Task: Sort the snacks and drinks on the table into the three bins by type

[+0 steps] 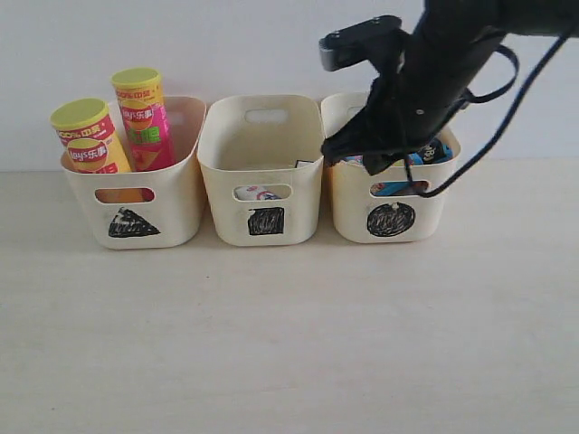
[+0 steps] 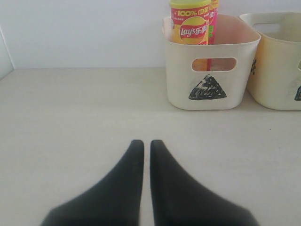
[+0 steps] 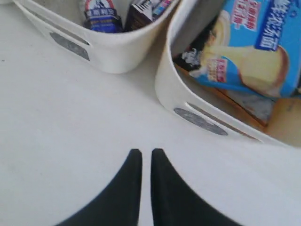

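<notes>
Right arm (image 1: 439,68): casing was matte black, with thin black cables (image 1: 514,65) looped alongside and a dark grey boxy camera mount (image 1: 357,41) at the wrist. Left pincer (image 2: 146,141) and right pincer (image 3: 146,150): each had two smooth black fingers, broad-based and tapering to rounded tips.

Clock calls are on the exterior view. The table (image 1: 289,344) is open deck from 3 through 6 to 9, so I can sweep either side there. The obstacle row sits from 10 to 2: triangle bin (image 1: 136,212), square bin (image 1: 262,181), circle bin (image 1: 391,203). Their rims are just beside each other and I see no lane between them. At 10–11 the orange-yellow can (image 1: 89,140) and pink can (image 1: 145,113) stand above the triangle bin's rim and block a low pass. The square bin's mouth at 12 is open from above. At 1 the right arm (image 1: 434,63) hangs over the circle bin, and a blue bag (image 3: 254,42) fills much of it. There is bare table from the left gripper (image 2: 142,143) up to the triangle bin.
</notes>
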Tool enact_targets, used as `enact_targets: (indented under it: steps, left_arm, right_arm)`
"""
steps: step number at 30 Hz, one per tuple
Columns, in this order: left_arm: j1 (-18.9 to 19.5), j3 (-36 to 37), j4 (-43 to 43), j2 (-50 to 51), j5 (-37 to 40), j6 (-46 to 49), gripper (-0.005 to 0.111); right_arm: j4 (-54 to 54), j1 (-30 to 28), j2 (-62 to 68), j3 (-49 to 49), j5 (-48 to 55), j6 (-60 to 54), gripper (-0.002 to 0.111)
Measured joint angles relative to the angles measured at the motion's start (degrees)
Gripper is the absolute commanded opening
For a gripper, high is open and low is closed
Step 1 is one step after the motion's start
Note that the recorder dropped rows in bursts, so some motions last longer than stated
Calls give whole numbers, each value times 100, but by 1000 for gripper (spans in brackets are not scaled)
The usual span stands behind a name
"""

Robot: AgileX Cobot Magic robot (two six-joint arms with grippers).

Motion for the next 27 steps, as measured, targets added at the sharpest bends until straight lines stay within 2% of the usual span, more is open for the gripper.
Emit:
enact_targets:
  steps: [6, 13, 19, 27]
  left_arm:
    - [0, 0, 0, 0, 0, 0, 4]
    - [0, 0, 0, 0, 0, 0, 4]
    - [0, 0, 0, 0, 0, 0, 4]
    - [0, 0, 0, 0, 0, 0, 4]
  right_arm:
    - [-52, -1003, -1105, 1045, -14, 0, 4]
    - [-83, -1679, -1871, 1832, -52, 188, 4]
    - [-83, -1843, -2417, 2451, -317, 447, 4]
    - [-83, -1854, -3640, 3641, -1531, 956, 4]
